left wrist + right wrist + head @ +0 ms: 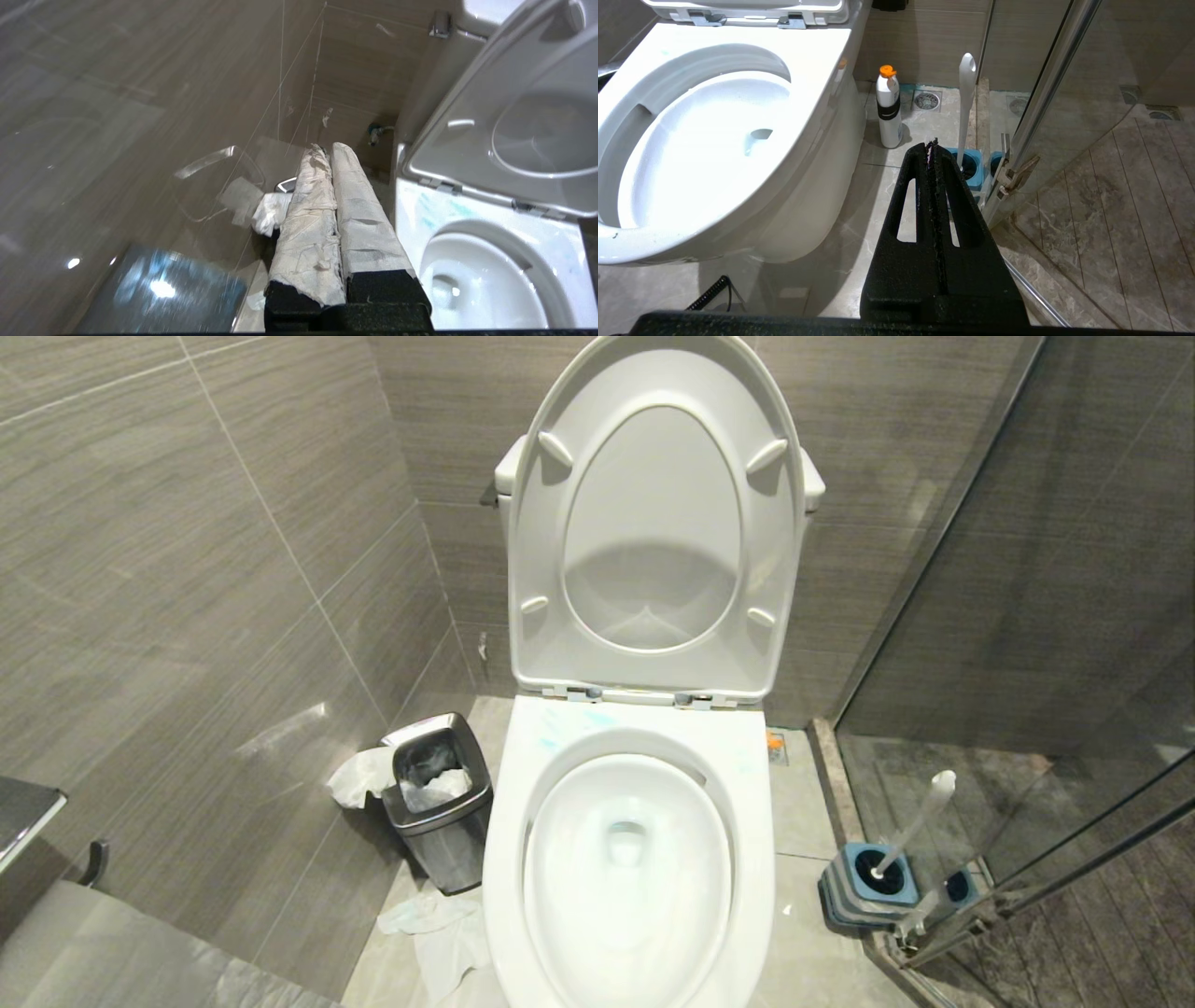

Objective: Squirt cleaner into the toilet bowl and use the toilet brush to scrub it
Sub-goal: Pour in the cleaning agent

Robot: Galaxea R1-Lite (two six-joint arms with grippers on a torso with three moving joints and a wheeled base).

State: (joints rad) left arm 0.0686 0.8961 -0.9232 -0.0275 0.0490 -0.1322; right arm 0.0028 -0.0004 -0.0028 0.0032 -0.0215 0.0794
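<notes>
stood open: toilet bowl (627, 859) with seat and lid (653, 523) raised upright against the tank, rim bare all round. showed teal smears of cleaner (551, 733) on the back rim just below the hinges, more of them in the left wrist view (427, 212). left a narrow strip of floor on the bowl's left, taken up by a steel waste bin (439, 793) with paper hanging over its edge and crumpled paper (439, 929) on the tiles just beside the bowl. hemmed that side with the tiled wall. kept a wider strip of floor on the right, bounded by the glass shower door (1027, 616) and its metal frame.

stood the toilet brush (910, 831) in its blue holder (868, 887) hard against the glass edge, handle tilted toward the glass, well apart from the bowl. stood a white bottle with an orange cap (888, 107) on the floor between bowl and brush, near a floor drain (927, 99).

hung the left gripper (332, 149) between wall and bowl, above the bin, paper-wrapped fingers (364, 219) pressed together, nothing held. hung the right gripper (931, 142) low over the floor near the brush holder, jaws clenched on nothing. showed neither arm in the head view.
</notes>
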